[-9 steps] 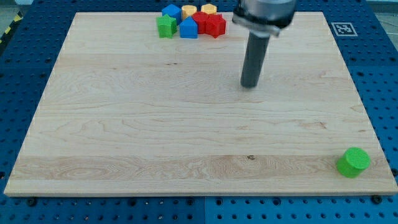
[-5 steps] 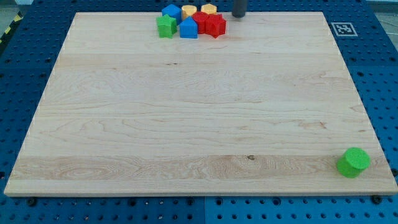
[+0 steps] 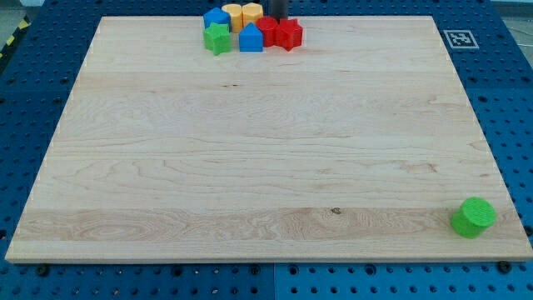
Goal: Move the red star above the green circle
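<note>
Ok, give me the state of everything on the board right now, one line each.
Red star block: in the top cluster, far from target.
Red block: touching the star's left.
Blue house-shaped block: upright, in cluster.
Green star-like block: cluster's left end.
Blue block: back row.
Yellow cylinders: back row.
Green circle block: alone, bottom right.
My tip: behind the cluster.

You see a wooden board (image 3: 250, 150) on a blue pegboard (image 3: 33, 100). Near its top edge cluster a green star (image 3: 217, 38), two blue blocks (image 3: 216, 18) (image 3: 251, 38), two yellow cylinders (image 3: 232, 15) (image 3: 252, 12) and two red blocks (image 3: 267, 31). A fiducial tag (image 3: 457, 38) sits top right.
</note>
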You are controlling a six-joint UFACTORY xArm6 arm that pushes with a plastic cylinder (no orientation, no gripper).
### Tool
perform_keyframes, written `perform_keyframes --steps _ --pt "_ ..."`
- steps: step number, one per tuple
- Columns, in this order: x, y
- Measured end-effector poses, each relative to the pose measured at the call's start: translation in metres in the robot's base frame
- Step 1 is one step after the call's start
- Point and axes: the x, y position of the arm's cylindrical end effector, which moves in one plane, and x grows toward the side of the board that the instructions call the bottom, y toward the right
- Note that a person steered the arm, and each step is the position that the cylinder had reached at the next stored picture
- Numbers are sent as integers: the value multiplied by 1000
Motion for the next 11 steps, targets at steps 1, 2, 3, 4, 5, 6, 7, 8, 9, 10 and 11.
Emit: perform_keyframes --steps 1,2,3,4,5,6,7,8,9,10,11 --pt "25 9" --pt "32 9" --pt "36 18" --pt "47 28" --pt "87 28" --pt "92 27" --pt "129 25" --pt "132 9" --pt "134 -23" --pt "144 -41" --pt "161 -64"
